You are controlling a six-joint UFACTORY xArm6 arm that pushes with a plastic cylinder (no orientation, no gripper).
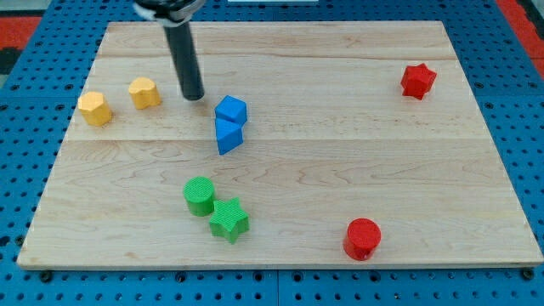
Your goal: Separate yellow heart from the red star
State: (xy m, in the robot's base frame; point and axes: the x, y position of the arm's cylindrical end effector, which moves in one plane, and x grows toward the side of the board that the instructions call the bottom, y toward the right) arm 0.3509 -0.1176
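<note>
The yellow heart (145, 92) lies in the upper left of the frame, with a second yellow block (94, 109), of less certain shape, just beside it on the left and apart from it. The red star (417, 81) sits far off in the upper right, so the two task blocks are already well apart across the wooden counter (340, 161).

The rod's tip (194, 96) rests on the counter just to the right of the yellow heart, with a small gap between them, and to the upper left of two blue blocks (229, 124) that touch each other near the middle. There is no grasping end effector here, only a plain rod, so it neither opens nor closes and holds nothing.

In the lower middle a green cylinder (200, 195) touches a green star (229, 219); a red cylinder (362, 238) stands alone at the lower right.

Judging by this layout, the step in hand looks like either the approach or the tail of a push. With the tip on the star's side of the heart, any further push should run leftward, taking care not to drive the heart into its yellow neighbour or off the counter's edge.
</note>
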